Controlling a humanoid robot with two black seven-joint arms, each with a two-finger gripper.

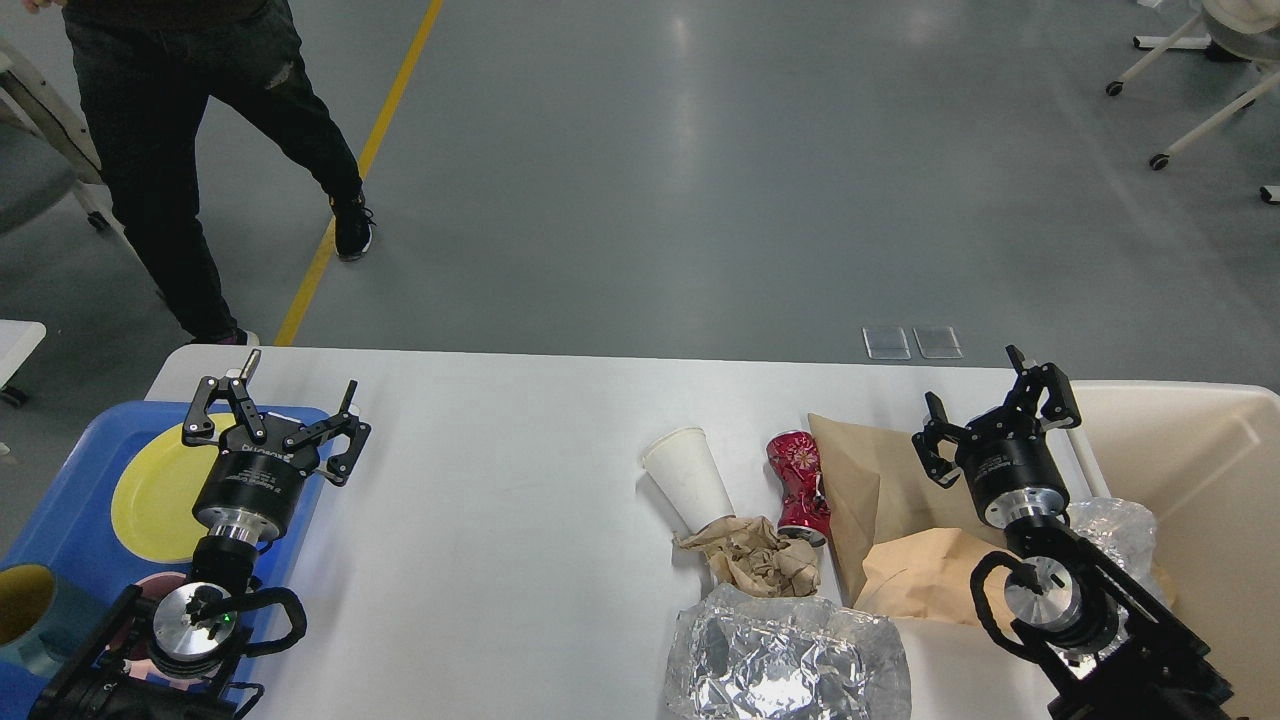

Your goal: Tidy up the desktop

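Left gripper [275, 415] raised, fingers spread; right gripper [995, 410] raised, fingers spread, both empty
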